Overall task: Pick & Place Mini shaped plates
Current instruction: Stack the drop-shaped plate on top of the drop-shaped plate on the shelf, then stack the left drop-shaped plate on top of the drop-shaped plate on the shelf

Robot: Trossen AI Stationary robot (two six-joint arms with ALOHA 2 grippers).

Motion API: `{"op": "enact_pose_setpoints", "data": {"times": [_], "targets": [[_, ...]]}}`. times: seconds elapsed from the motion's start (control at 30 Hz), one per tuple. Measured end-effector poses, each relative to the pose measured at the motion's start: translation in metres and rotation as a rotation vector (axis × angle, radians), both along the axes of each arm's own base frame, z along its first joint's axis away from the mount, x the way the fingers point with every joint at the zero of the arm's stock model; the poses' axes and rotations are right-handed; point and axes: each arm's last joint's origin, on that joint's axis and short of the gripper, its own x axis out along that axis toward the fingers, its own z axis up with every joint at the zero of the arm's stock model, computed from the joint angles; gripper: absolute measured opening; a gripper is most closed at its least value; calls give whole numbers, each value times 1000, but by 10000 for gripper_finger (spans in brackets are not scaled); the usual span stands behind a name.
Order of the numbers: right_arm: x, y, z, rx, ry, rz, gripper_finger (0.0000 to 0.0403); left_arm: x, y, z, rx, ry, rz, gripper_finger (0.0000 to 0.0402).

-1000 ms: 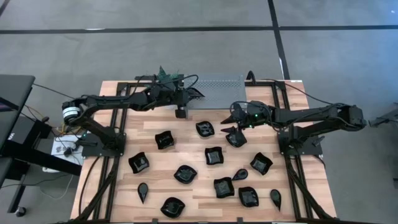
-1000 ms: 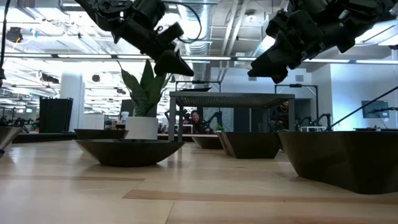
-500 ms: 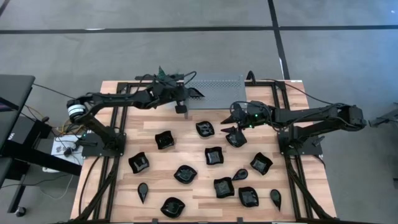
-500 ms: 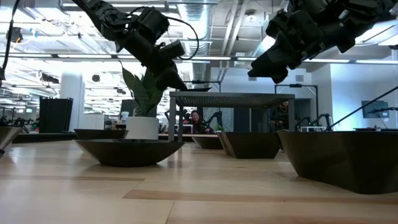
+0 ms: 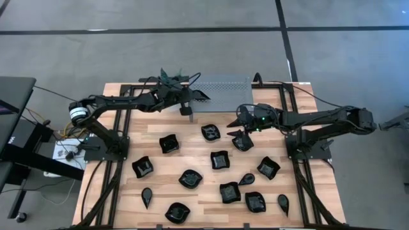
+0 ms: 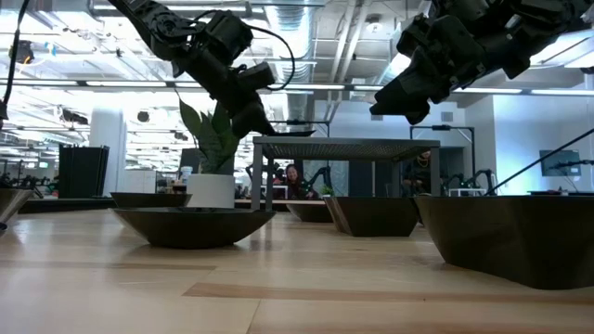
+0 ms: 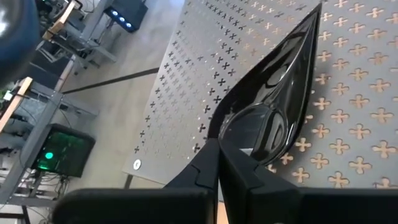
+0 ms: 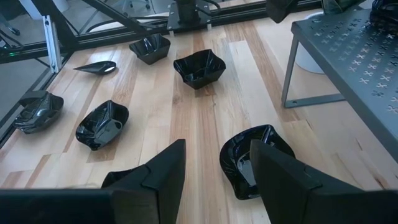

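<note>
My left gripper (image 5: 190,97) is shut on a black teardrop-shaped mini plate (image 5: 202,94) at the left end of the grey perforated rack (image 5: 220,86) by the table's far edge. In the left wrist view the plate (image 7: 273,106) lies low over the rack's top (image 7: 205,56); I cannot tell whether it touches. My right gripper (image 5: 241,125) is open and empty, hovering over a black wavy plate (image 5: 243,142) that rests on the wood. In the right wrist view that plate (image 8: 252,155) shows between and below the two fingers. My left gripper pinches the plate's broad rounded end (image 7: 233,146) between its two fingers. The fingers come from the table's left, slanting down, and lie along the plate's length. The plate's pointed tip (image 7: 314,15) points away from the gripper, over the rack's top.
Several black mini plates of varied shapes lie scattered over the wooden table (image 5: 192,131), from the middle to the near edge. A plant in a white pot (image 6: 212,176) stands left of the rack. A person (image 6: 294,176) shows in the room beyond.
My left gripper has gone down and toward the table's far edge, closer to the rack's top, and has now shut on the teardrop plate.
</note>
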Motion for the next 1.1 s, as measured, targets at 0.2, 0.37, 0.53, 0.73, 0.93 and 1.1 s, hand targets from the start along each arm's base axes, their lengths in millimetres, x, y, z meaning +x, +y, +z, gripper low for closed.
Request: {"op": "enact_pose_setpoints", "data": {"times": [0.2, 0.37, 0.53, 0.73, 0.93, 1.1], "targets": [[0, 0, 0, 0, 0, 0, 175, -1, -1, -3, -14, 28, 1, 10], [0, 0, 0, 0, 0, 0, 175, 0, -3, -3, -8, 32, -11, 7], [0, 0, 0, 0, 0, 0, 175, 0, -8, 4, 19, 22, -34, 8], [0, 0, 0, 0, 1, 0, 175, -3, -45, 38, 58, -91, -138, 12], [0, 0, 0, 1, 2, 0, 175, -17, -105, 58, -78, -108, -352, 34], [0, 0, -1, 2, 6, 0, 175, -36, -153, 54, -387, -26, -498, 69]]}}
